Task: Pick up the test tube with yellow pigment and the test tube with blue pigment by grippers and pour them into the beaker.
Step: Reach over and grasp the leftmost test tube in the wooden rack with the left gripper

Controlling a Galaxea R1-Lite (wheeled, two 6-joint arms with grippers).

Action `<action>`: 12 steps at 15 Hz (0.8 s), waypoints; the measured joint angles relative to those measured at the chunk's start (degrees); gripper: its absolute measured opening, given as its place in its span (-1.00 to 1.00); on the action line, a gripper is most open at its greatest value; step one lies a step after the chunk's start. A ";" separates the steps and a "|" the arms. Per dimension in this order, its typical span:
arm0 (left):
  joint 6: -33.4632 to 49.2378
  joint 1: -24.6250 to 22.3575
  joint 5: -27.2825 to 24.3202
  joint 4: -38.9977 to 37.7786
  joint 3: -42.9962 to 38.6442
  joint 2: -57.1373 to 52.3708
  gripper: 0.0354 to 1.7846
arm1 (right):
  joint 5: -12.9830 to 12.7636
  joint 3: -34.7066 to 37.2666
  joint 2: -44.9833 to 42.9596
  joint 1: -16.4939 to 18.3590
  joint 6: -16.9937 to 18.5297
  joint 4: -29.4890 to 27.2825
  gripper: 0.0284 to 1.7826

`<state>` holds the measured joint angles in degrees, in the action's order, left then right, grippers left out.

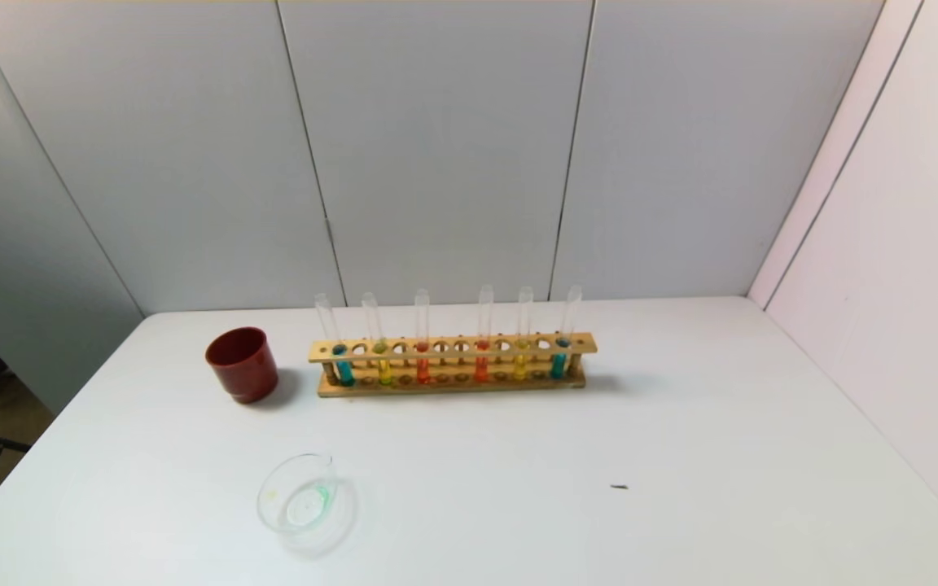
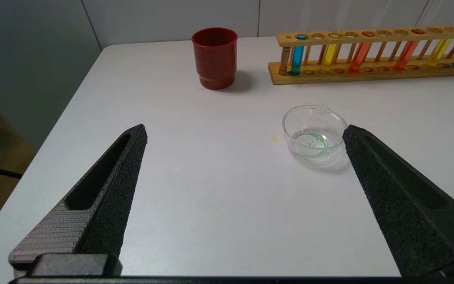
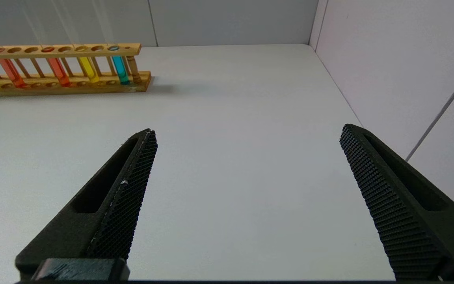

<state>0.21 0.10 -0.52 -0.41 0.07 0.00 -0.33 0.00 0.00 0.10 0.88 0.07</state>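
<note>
With both claws, left claw and right claw, spread apart and empty at lower frame, I risk grabbing a red-orange tube beside the yellow tube mid-frame.

You'll find nothing to read here: no text, label, brand, number or sign shows on anything in your three views

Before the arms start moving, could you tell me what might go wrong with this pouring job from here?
1. The rack holds two blue tubes and two yellow tubes beside orange ones; a slightly off reach could grab the wrong colour.
2. The beaker is small and low, so a tilted tube could spill onto the table.
3. Both the left gripper and the right gripper are open and far from the rack.
</note>
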 joint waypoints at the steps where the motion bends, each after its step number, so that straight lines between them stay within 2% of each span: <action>1: 0.04 0.00 0.00 0.00 0.00 0.00 0.96 | -0.02 0.00 0.00 0.00 0.00 0.00 0.91; 8: -2.63 0.00 -0.38 1.54 0.85 0.11 0.96 | -0.02 0.00 0.00 0.00 0.00 0.00 0.91; 12: -1.37 0.00 -3.61 2.80 11.30 8.02 0.96 | -0.02 0.00 0.00 0.00 0.00 0.00 0.91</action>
<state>-1.16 0.10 -4.13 2.39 11.37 8.02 -0.35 0.00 0.00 0.10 0.88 0.07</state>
